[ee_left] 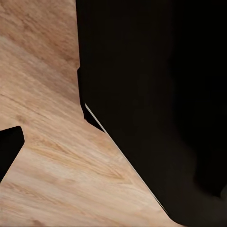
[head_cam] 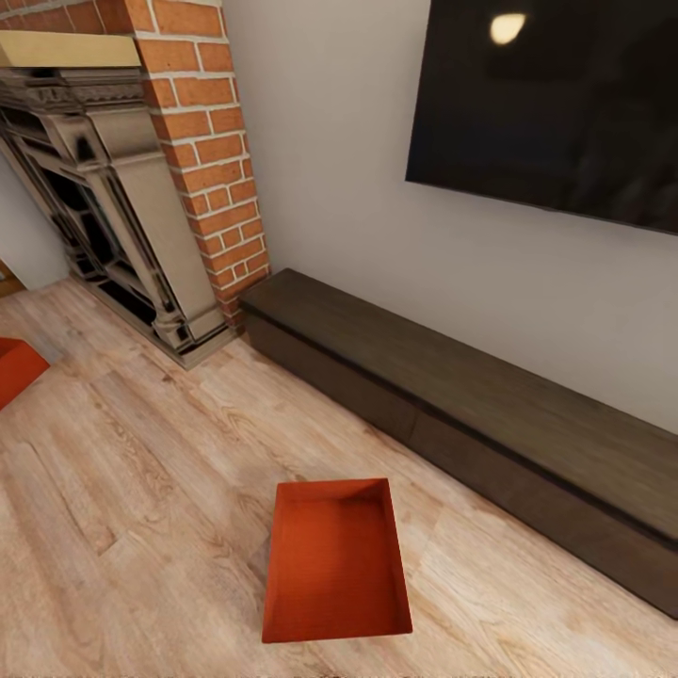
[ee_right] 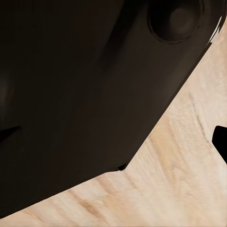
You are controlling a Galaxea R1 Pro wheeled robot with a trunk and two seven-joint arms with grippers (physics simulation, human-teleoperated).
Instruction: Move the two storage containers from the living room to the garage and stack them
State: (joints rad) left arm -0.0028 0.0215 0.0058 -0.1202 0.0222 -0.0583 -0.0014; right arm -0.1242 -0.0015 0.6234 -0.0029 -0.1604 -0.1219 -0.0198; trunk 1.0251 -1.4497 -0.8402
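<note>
No readable text, label, brand, number or sign anywhere. Blank on the near red-orange storage container (head_cam: 336, 560), plain walls and bottom; blank on the second container (head_cam: 16, 367) at far left. Nothing printed on the dark wall screen (head_cam: 556, 104), only a light reflection. No marking on the low dark-brown cabinet (head_cam: 490, 414), the brick chimney (head_cam: 202, 141) or the fireplace (head_cam: 104, 188). No lettering on the dark robot parts in the wrist views.
</note>
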